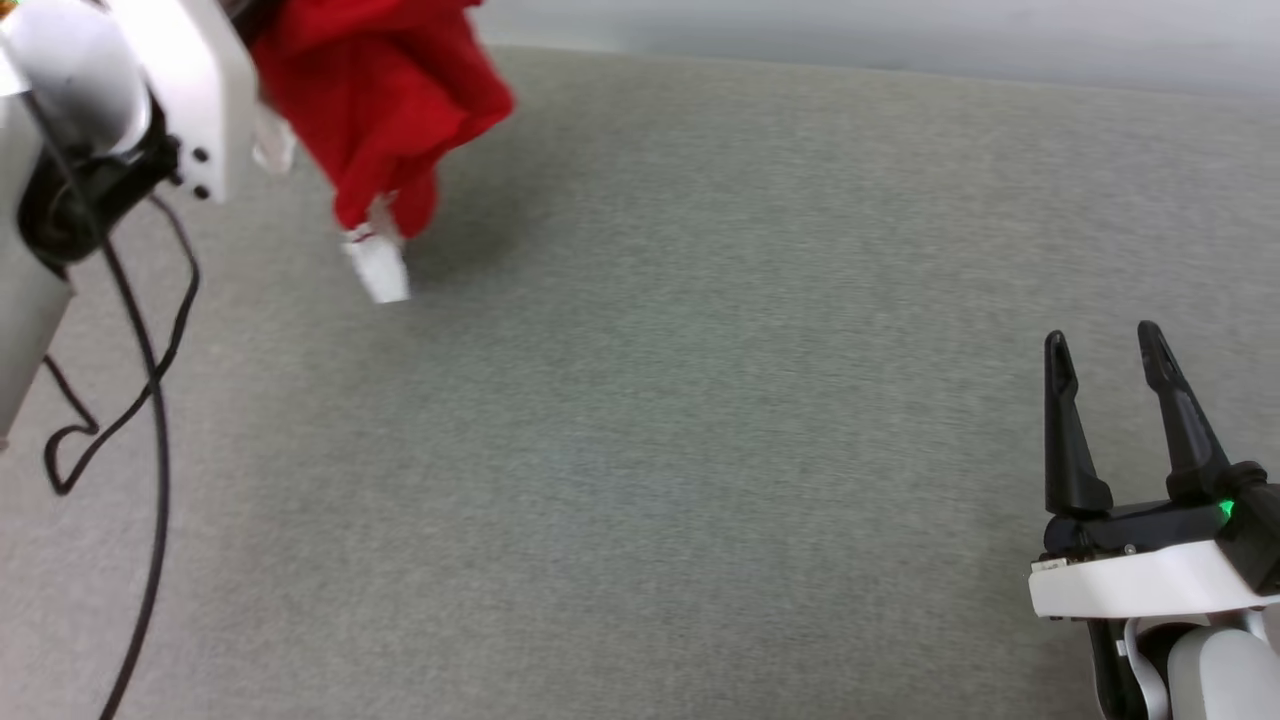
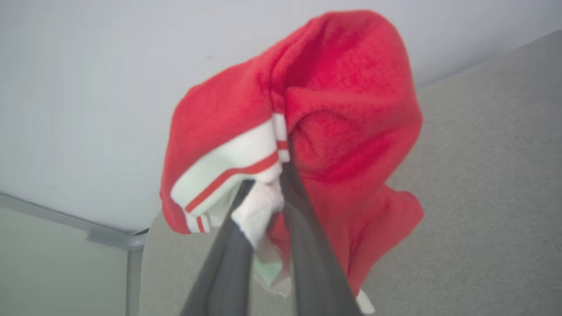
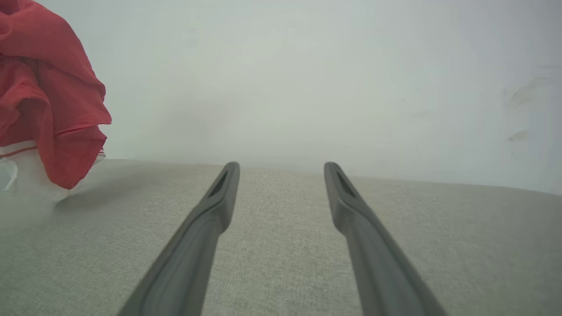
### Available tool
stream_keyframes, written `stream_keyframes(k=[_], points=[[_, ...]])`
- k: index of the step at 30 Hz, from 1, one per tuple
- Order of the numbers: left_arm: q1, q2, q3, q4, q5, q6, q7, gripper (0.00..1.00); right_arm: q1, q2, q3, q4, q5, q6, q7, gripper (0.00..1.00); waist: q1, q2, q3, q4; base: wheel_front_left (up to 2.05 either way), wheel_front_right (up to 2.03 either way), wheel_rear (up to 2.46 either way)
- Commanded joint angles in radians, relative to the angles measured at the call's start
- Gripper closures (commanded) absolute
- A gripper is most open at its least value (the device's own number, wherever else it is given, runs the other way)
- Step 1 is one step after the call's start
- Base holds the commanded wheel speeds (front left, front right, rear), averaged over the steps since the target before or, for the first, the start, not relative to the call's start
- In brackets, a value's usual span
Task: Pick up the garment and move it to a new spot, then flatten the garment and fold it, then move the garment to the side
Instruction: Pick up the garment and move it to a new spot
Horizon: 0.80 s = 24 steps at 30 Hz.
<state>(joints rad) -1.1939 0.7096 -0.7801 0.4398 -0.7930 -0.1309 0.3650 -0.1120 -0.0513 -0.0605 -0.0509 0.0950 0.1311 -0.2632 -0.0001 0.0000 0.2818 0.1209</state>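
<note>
Grey cloth surface point(image 1: 700, 450): we see it cut off left, right and below. Garment point(image 1: 380, 90): bunched, hanging upper left, top cut off; we cannot tell whether its white sleeve touches down. Left gripper point(image 2: 265, 193): blurred, pinching its white trim. Right gripper point(image 1: 1102, 336): spread, well apart.

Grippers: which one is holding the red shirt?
The left gripper: its fingers are pinched shut on the garment, which hangs bunched from it. The right gripper stands open with nothing between its fingers.

No readable text, labels or numbers anywhere
</note>
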Motion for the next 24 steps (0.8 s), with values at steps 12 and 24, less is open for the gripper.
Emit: stream_keyframes(k=[12, 24], points=[[-0.11, -0.106, -0.133, -0.227, 0.059, 0.003, 0.059, 1.0, -0.005, 0.002, -0.001, 0.004, 0.072, -0.001, -0.002, 0.0, 0.0001, 0.0, 0.002, -0.238, 0.0, 0.0, 0.0], [-0.133, -0.231, -0.301, -0.297, 0.045, 0.003, 0.042, 1.0, 0.001, 0.002, -0.006, 0.01, 0.107, -0.001, -0.002, 0.0, 0.0001, 0.0, 0.014, -0.331, 0.0, 0.0, 0.0]])
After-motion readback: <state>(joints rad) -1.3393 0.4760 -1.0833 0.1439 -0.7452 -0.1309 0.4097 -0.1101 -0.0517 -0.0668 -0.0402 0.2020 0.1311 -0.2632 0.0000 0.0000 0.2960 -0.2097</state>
